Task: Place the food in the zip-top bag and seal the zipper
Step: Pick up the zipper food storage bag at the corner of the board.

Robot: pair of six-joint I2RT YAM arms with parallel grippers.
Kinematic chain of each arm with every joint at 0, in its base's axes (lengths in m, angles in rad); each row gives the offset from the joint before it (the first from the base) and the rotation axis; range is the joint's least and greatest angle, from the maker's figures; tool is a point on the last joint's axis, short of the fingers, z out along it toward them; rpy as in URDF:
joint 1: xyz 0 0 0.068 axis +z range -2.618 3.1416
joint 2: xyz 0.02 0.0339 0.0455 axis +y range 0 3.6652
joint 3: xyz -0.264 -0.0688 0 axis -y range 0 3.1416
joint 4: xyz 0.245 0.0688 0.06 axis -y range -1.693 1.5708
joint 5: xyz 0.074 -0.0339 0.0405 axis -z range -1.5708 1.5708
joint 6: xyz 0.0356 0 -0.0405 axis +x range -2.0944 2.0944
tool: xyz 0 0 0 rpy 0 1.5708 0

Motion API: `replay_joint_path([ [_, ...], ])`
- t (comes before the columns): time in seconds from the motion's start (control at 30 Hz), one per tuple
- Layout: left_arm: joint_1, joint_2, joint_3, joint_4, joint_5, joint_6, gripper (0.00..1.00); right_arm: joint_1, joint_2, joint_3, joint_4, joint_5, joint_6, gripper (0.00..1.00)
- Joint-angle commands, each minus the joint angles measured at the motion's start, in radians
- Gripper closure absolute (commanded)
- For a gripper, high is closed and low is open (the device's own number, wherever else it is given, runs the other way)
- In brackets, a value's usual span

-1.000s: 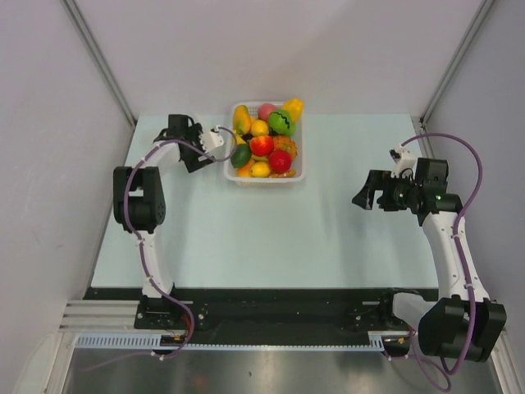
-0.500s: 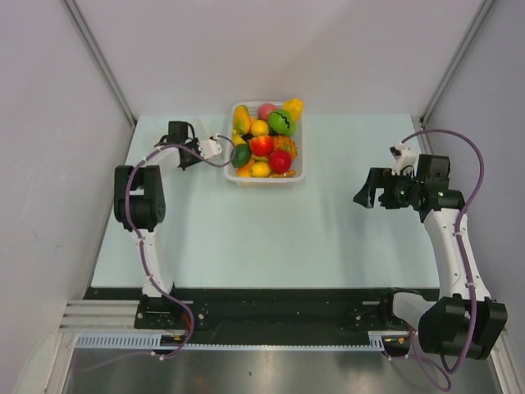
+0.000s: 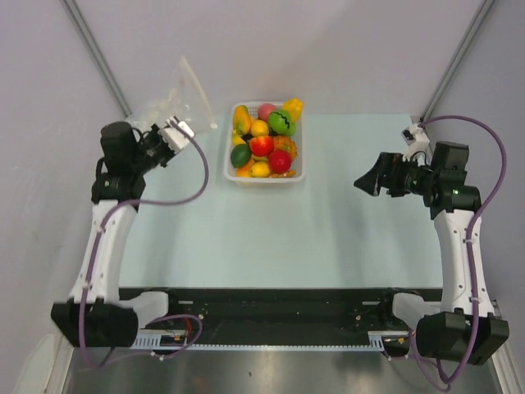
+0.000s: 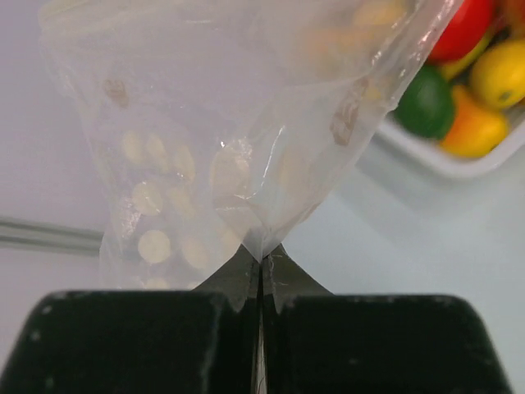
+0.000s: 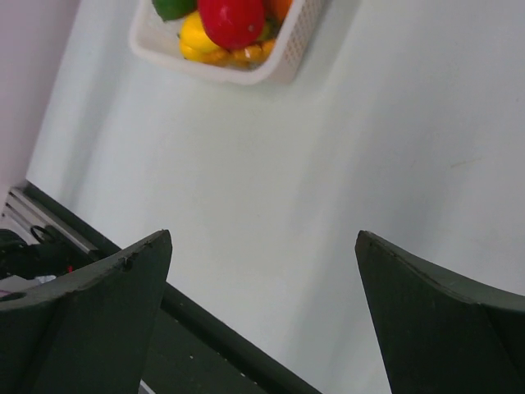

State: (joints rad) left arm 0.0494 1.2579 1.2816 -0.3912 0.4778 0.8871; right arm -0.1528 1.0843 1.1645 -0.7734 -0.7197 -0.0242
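Observation:
The zip-top bag (image 3: pixel 179 100) hangs crinkled and see-through in the air at the back left, pinched at one corner by my shut left gripper (image 3: pixel 170 131). In the left wrist view the black fingers meet on the bag (image 4: pixel 238 148) at the left gripper (image 4: pixel 261 261). I cannot make out the zipper. The food (image 3: pixel 264 141), glossy red, green, yellow and orange toy pieces, fills the white basket (image 3: pixel 271 179) at the back centre. My right gripper (image 3: pixel 369 176) hovers open and empty over the right side of the table, seen wide apart as the right gripper (image 5: pixel 262 242).
The white slotted basket (image 4: pixel 426 160) lies just right of the held bag, and its corner with the food (image 5: pixel 230 20) shows at the top of the right wrist view. Grey walls close in on both sides. A black rail runs along the table's near edge (image 5: pixel 213 328).
My left gripper shut beside the basket, then pulled back to the left and rose with the bag in it. The right arm lifted slightly and stayed open.

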Motion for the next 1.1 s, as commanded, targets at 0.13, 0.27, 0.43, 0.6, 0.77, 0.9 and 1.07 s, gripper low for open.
replay_joint_path([
  [0.13, -0.372, -0.401, -0.327, 0.215, -0.006, -0.165, 1.0, -0.008, -0.158, 0.018, 0.346, -0.112, 0.418, 0.01],
  [0.27, -0.595, -0.453, -0.407, 0.304, -0.166, -0.154, 1.0, 0.044, -0.185, 0.004, 0.44, -0.126, 0.551, 0.05],
  [0.43, -0.846, -0.39, -0.445, 0.42, -0.37, -0.16, 1.0, 0.174, -0.188, -0.008, 0.453, -0.075, 0.641, 0.13],
  [0.6, -0.979, -0.302, -0.481, 0.543, -0.476, -0.123, 1.0, 0.211, -0.205, -0.09, 0.505, -0.015, 0.772, 0.29],
  [0.77, -1.028, -0.256, -0.49, 0.592, -0.502, -0.102, 1.0, 0.239, -0.185, -0.126, 0.533, -0.007, 0.816, 0.4],
  [0.9, -1.054, -0.229, -0.475, 0.591, -0.51, -0.1, 1.0, 0.252, -0.172, -0.15, 0.566, -0.014, 0.848, 0.43],
  [1.07, -1.068, -0.219, -0.484, 0.585, -0.508, -0.093, 1.0, 0.278, -0.162, -0.158, 0.597, -0.041, 0.882, 0.48],
])
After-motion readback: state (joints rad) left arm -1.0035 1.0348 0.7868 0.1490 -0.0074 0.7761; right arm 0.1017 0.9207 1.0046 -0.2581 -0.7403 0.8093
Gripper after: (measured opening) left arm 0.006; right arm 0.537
